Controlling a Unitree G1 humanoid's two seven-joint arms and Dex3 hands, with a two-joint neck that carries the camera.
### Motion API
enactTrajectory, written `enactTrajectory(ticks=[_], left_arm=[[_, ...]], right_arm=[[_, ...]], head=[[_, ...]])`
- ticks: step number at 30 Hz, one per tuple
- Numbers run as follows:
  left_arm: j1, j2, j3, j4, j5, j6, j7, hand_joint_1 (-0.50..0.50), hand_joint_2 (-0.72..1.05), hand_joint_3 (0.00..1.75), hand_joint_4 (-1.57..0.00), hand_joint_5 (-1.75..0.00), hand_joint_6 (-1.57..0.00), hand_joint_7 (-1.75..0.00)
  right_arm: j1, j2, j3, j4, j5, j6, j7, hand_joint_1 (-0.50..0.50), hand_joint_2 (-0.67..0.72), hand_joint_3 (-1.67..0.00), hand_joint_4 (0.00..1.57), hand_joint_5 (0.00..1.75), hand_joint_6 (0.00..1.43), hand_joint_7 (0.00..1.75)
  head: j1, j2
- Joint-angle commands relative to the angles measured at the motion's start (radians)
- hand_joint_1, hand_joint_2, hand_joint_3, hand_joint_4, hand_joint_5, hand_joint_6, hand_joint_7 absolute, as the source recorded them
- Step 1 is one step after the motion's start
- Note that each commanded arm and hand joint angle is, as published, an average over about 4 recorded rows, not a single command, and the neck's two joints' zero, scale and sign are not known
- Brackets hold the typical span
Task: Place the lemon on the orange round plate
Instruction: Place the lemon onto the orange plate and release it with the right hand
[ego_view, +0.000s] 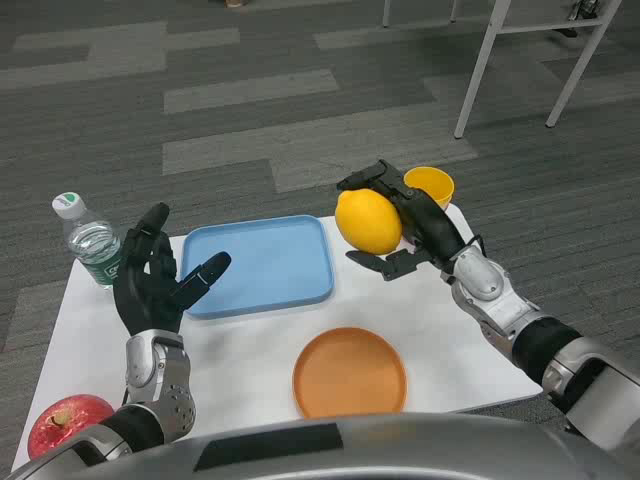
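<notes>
Black fingers (372, 180) of the right hand (405, 225) wrap the smooth yellow lemon (368, 220) above and below, holding it raised over the white tabletop (250, 345) beside the blue rectangular tray (262, 262). Nearer the robot lies the flat orange round plate (349, 373). Left hand (152, 280) stands upright, fingers spread wide, holding nothing.

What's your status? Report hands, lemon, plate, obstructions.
Right hand holds lemon raised beside blue tray. Left hand open, idle. Orange round plate bare; nothing in the way.
</notes>
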Motion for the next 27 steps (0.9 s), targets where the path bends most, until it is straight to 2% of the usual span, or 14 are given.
enactTrajectory(ticks=[1, 12, 19, 23, 27], left_arm=[[-0.031, 0.001, 0.006, 0.014, -0.007, 0.002, -0.005, 0.50, 0.43, 0.09, 0.00, -0.21, -0.60, -0.63], [-0.034, -0.003, 0.008, 0.021, -0.007, 0.004, -0.005, 0.50, 0.43, 0.09, 0.00, -0.21, -0.60, -0.63], [-0.034, -0.004, 0.006, 0.021, -0.006, 0.004, -0.005, 0.50, 0.43, 0.09, 0.00, -0.21, -0.60, -0.63], [-0.034, -0.004, 0.003, 0.019, -0.007, 0.004, -0.005, 0.50, 0.43, 0.09, 0.00, -0.21, -0.60, -0.63], [-0.034, 0.001, -0.007, 0.018, -0.007, 0.004, -0.005, 0.50, 0.43, 0.09, 0.00, -0.21, -0.60, -0.63]], right_arm=[[-0.042, -0.016, 0.033, 0.044, 0.009, -0.010, -0.007, -0.46, -0.54, -1.35, 0.00, 0.48, 0.57, 1.61], [-0.054, -0.024, 0.040, 0.051, 0.010, -0.011, -0.007, -0.46, -0.53, -1.35, 0.00, 0.48, 0.60, 1.61], [-0.057, -0.043, 0.060, 0.051, 0.014, -0.012, -0.007, -0.46, -0.49, -1.35, 0.00, 0.48, 0.60, 1.61], [-0.081, -0.088, 0.134, 0.050, 0.034, -0.014, -0.006, -0.46, -0.54, -1.35, 0.00, 0.48, 0.60, 1.61], [-0.130, -0.170, 0.290, 0.045, 0.062, -0.020, -0.006, -0.46, -0.54, -1.35, 0.00, 0.48, 0.61, 1.61]], head=[[-0.010, 0.011], [0.000, 0.015], [0.001, 0.004], [0.001, -0.006], [-0.002, -0.022]])
